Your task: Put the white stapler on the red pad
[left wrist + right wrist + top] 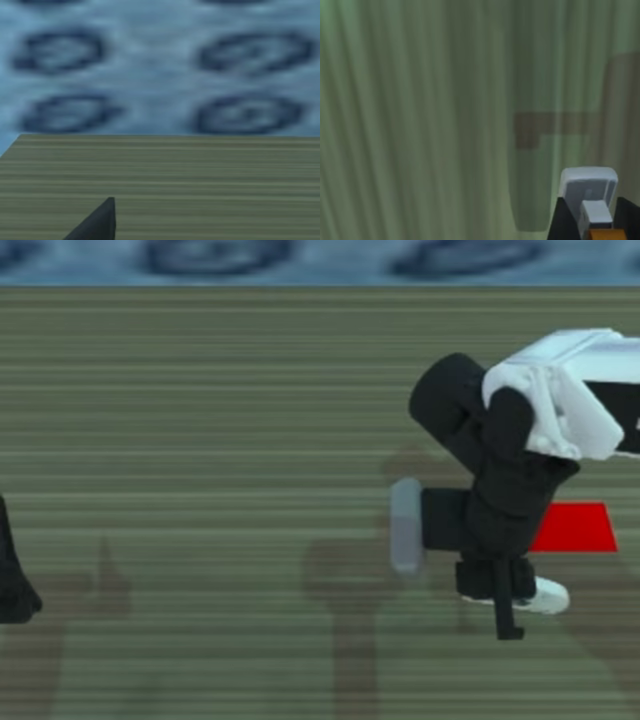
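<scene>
My left gripper (15, 595) sits parked at the table's (200, 440) left edge, only partly in view, and I cannot tell how its fingers stand. Over the right half, my right arm reaches in from the right edge, its black wrist hanging above the table. My right gripper (508, 592) is closed on the white stapler (545, 595), whose rounded end pokes out on the gripper's right; in the right wrist view the stapler (587, 192) sits between my dark fingers. The red pad (580, 528) lies just beyond the stapler, toward the table's far side, partly hidden by my wrist.
</scene>
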### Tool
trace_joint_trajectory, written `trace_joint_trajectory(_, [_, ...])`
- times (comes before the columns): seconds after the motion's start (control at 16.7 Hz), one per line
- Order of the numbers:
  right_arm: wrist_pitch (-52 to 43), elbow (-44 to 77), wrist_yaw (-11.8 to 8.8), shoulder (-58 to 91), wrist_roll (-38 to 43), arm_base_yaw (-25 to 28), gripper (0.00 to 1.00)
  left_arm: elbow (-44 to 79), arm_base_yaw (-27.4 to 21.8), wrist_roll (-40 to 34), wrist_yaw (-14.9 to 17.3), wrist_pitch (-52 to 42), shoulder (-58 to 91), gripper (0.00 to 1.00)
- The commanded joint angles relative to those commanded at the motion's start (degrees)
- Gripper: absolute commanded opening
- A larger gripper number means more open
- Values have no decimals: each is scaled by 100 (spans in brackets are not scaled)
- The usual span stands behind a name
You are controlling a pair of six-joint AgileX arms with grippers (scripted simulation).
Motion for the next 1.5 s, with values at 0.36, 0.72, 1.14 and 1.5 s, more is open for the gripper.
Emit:
trace_joint_trajectory(0.36, [-1167,714,-3,-486,-3,18,0,0,0,0,0,0,0,100])
trace_joint_trajectory(0.72, [-1183,755,-24,-412,170,-39,0,0,0,0,0,0,0,100])
trace_joint_trajectory(1.14, [-1454,1291,-285,80,2551,-713,0,0,0,0,0,0,0,100])
trace_joint_trajectory(1.5, [-1691,1665,-624,488,6527,-1789,0,0,0,0,0,0,0,100])
